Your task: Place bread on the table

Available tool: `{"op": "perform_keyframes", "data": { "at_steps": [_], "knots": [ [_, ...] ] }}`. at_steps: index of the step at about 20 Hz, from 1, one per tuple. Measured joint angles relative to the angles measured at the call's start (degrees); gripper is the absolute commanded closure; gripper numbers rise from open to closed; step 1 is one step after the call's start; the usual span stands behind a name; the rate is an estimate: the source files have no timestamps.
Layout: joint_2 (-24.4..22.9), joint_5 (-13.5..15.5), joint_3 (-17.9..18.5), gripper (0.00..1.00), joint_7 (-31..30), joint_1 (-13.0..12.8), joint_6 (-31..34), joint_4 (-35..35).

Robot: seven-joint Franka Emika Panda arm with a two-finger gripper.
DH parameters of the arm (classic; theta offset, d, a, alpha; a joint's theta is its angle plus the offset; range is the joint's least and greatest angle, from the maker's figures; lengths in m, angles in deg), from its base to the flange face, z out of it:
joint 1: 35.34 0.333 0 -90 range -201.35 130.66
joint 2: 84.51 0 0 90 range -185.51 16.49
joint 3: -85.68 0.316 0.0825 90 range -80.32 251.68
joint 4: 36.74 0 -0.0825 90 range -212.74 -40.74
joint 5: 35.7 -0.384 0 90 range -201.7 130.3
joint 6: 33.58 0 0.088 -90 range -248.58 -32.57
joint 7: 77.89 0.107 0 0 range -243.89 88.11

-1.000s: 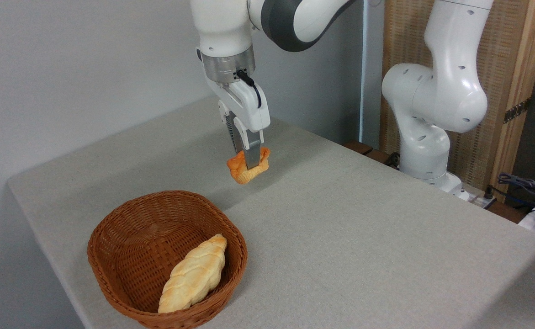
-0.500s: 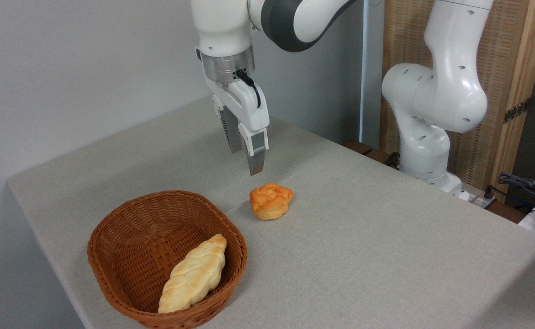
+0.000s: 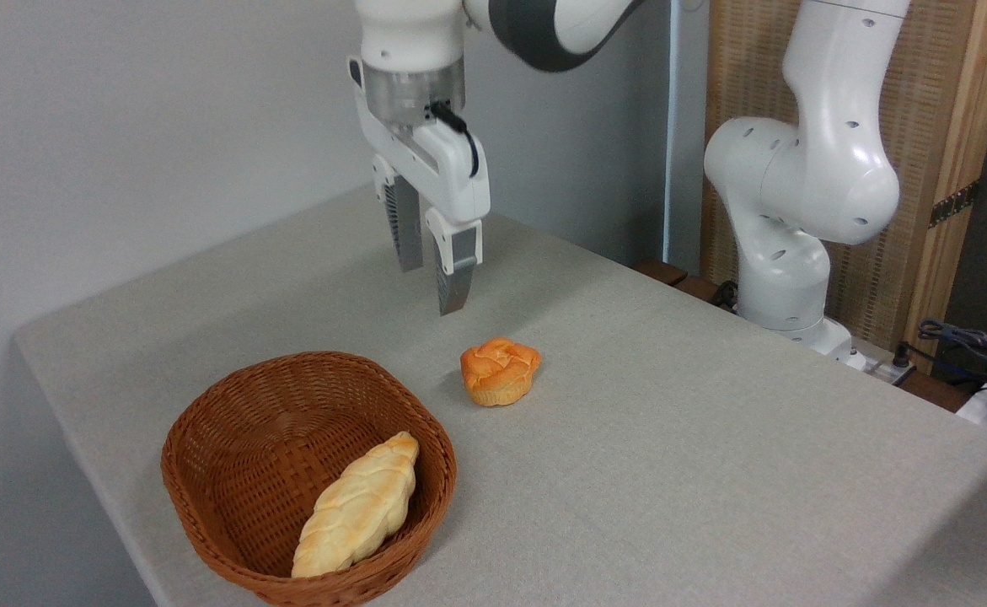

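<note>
Two fingers of the claw hang spread with nothing between them, pointing down, well above the bench. The bread sits below and slightly right of the claw tips, toward the camera, clear of both fingers. It rests on the bench cloth, upright, swirled orange top up, paler base down; roughly round, no real long axis. It is near the wicker basket but outside it, just off the right rim. A pale braided loaf lies inside the basket. Judgement: placement looks done; any next move is only clearing the claw up and away, with nothing in its path.
</note>
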Motion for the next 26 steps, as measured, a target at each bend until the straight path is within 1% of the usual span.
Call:
{"op": "perform_keyframes", "data": {
  "at_steps": [1,4,6,8,10,15,20,24,26],
  "knots": [
    [0.4,0.0,1.1,0.00,0.0,0.1,1.3,1.8],
    [2.0,0.0,2.9,0.00,0.0,0.3,5.2,6.6],
    [4.6,-1.1,4.0,0.00,-0.1,0.3,7.1,11.3],
    [6.9,-2.4,4.3,0.00,-0.4,0.3,7.5,14.5],
    [9.0,-3.4,4.4,0.00,-0.8,0.3,7.8,17.1],
    [13.0,-4.0,4.4,0.00,-2.0,0.3,10.6,22.2],
    [16.2,-6.2,4.3,0.00,-2.4,0.5,14.3,26.5],
    [17.4,-6.5,4.2,0.00,-2.9,1.4,15.0,27.7],
    [18.4,-6.5,4.0,0.00,-2.9,2.4,15.0,29.3]
  ]
}}
